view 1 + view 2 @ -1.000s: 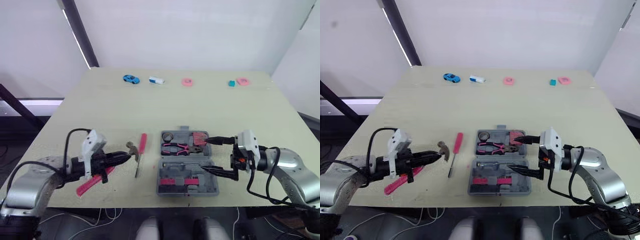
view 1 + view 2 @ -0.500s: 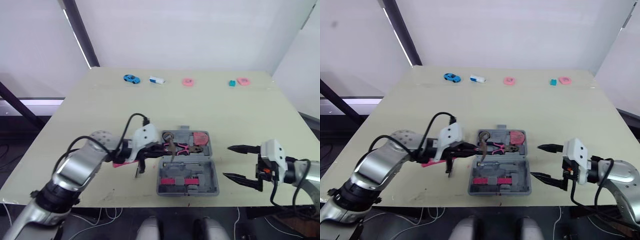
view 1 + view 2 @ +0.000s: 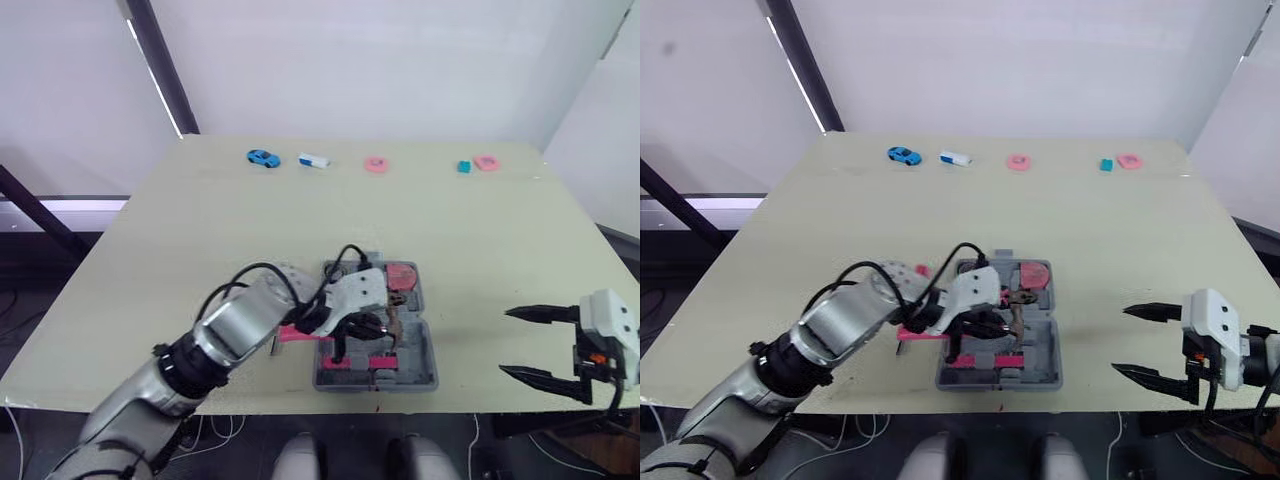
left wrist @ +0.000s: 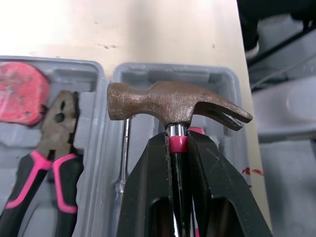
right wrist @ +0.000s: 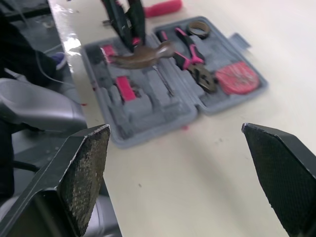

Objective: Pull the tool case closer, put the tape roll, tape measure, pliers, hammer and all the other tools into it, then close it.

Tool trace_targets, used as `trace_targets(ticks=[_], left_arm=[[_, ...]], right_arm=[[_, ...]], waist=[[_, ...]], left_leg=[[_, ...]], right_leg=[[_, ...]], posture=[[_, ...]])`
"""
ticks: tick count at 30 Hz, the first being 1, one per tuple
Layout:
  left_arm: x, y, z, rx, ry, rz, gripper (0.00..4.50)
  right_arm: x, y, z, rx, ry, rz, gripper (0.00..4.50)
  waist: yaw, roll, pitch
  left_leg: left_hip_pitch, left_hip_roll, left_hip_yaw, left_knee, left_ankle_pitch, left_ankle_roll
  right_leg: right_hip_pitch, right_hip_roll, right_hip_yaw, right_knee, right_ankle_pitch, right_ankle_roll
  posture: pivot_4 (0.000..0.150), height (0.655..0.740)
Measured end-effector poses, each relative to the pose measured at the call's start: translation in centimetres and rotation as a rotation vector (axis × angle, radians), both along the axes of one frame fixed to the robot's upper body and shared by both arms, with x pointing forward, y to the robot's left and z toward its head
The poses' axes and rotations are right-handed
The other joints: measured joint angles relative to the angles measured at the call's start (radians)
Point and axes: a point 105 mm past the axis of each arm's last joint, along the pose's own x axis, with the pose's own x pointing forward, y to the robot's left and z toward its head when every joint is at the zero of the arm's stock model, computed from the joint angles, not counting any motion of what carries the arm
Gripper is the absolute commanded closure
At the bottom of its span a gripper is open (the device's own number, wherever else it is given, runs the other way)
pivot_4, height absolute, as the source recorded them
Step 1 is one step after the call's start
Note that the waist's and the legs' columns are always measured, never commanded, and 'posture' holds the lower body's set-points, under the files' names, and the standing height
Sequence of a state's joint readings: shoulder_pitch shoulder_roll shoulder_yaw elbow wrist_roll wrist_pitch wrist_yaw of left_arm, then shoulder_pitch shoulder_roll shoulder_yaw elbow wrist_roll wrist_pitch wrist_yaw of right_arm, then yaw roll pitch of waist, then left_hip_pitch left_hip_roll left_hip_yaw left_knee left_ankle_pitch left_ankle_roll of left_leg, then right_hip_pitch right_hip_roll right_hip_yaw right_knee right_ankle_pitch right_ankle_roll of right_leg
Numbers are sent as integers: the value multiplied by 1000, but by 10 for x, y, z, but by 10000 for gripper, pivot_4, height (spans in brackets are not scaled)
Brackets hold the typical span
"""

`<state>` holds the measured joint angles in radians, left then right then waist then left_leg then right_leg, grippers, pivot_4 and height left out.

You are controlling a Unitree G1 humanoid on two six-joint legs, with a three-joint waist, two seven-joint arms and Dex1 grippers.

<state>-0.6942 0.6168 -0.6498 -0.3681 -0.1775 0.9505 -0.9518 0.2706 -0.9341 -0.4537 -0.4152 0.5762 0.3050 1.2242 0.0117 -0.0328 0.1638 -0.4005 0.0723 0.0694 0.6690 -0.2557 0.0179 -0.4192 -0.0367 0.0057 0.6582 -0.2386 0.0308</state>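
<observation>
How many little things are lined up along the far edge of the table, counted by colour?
Blue: 1, a small blue toy car
White: 1, a small white block with a blue end
Pink: 2, a pink ring and a flat pink piece
Teal: 1, a small teal cube
Total: 5

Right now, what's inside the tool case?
The tool case holds pliers, a red tape measure and a tape roll. The left gripper holds the hammer over its near half, covering part of the slots there.

Tool case (image 3: 427, 372): grey, open flat, 2 halves. Far half holds pink tape measure (image 4: 19, 94), pink-handled pliers (image 4: 59, 143), dark ring-shaped tape roll (image 5: 189, 28). Hammer (image 4: 173, 104): brown head, pink neck, over near half.
</observation>
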Motion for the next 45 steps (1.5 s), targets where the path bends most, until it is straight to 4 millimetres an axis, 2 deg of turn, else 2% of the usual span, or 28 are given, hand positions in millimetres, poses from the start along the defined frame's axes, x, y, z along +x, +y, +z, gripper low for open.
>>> trace_targets(ticks=[3, 8, 11, 14, 30, 45], left_arm=[[-2, -8, -2, -5, 11, 1, 44945], [5, -38, -1, 7, -26, -17, 44945], [6, -45, 0, 24, -40, -34, 44945], [8, -51, -8, 44, -38, -20, 44945], [12, -55, -39, 124, -24, -7, 44945], [14, -60, -41, 131, -30, -44, 44945]], right_arm=[[-1, 0, -2, 0, 8, -1, 0], [-4, 2, -1, 3, -1, -8, 0], [-5, 3, -2, 4, -1, -9, 0], [-6, 1, -2, 4, -1, -19, 0], [-8, -6, 2, -14, -9, -37, 0], [-12, -6, -3, -7, 4, -60, 0]], waist=[[2, 0, 0], [4, 0, 0], [-1, 0, 0], [1, 0, 0], [2, 0, 0], [2, 0, 0]], left_leg=[[0, 0, -1, 0, 0, 0], [-1, -4, -3, 2, 0, 0], [0, -5, -3, 1, 0, 0], [0, -5, -4, 1, 0, 0], [-1, -7, -6, 1, 0, 0], [-1, -7, -7, 1, 0, 0]], right_leg=[[0, 4, 5, 0, 0, 0], [3, 8, 15, 0, -2, 2], [3, 8, 17, 0, -2, 3], [3, 8, 16, 1, -2, 3], [3, 8, 16, 1, -2, 3], [4, 8, 16, 1, -2, 3]], posture=[[1500, 7400], [1500, 7400], [1500, 7400], [1500, 7400], [1500, 7400], [1500, 7400]])
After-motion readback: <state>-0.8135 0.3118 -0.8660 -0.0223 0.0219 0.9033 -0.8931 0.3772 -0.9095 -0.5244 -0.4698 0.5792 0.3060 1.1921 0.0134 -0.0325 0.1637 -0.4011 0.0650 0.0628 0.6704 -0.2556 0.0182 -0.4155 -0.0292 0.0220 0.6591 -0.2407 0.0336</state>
